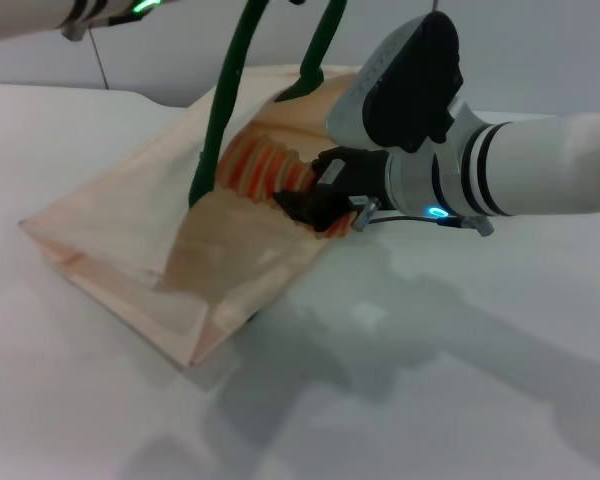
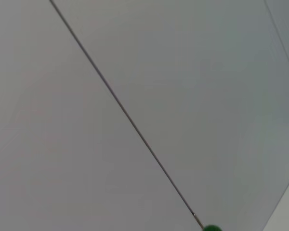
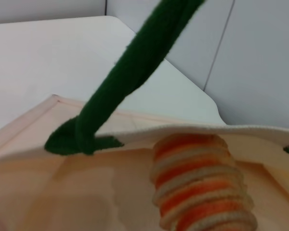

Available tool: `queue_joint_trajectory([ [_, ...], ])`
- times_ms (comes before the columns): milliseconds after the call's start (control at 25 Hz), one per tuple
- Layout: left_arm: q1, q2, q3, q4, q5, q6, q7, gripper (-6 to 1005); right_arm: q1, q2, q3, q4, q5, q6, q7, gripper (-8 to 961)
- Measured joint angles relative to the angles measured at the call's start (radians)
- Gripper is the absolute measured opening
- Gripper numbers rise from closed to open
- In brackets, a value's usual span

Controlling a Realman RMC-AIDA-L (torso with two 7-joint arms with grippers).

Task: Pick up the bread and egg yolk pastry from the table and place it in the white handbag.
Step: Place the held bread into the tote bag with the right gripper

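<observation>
The right gripper (image 1: pixel 298 205) is reaching into the mouth of the white handbag (image 1: pixel 130 250), which is lying tilted on the worktop (image 1: pixel 460 380) with its green handles (image 1: pixel 220 110) pulled upward. The bread (image 1: pixel 263 167) is sitting just inside the opening, its orange and cream stripes showing, and the gripper seems to be closed on its near end, though the fingers are mostly hidden behind the bag's edge, so I cannot tell for sure how far they are shut. From the right wrist, the loaf is poking past the bag's rim into the interior. The left arm is up at the top, apparently holding the handles; its gripper is out of sight. I am not seeing the egg yolk pastry anywhere. The loaf-placing step looks nearly finished. Next should come a release and a clean withdrawal without snagging the fabric.
</observation>
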Motion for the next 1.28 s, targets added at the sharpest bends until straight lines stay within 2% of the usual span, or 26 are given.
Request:
queue_joint_trajectory([
  [400, -0.009, 0.0, 0.028, 0.0, 0.002, 0.008, -0.005, 119, 0.037, 0.0, -0.005, 0.075, 0.009, 0.037, 0.0, 361],
  [1120, -0.013, 0.0, 0.033, -0.002, 0.003, 0.009, -0.007, 119, 0.074, 0.0, -0.088, 0.078, 0.04, 0.053, 0.0, 348],
  [1280, -0.014, 0.0, 0.033, -0.002, 0.003, 0.01, -0.007, 119, 0.077, -0.001, -0.095, 0.076, 0.041, 0.061, 0.0, 405],
])
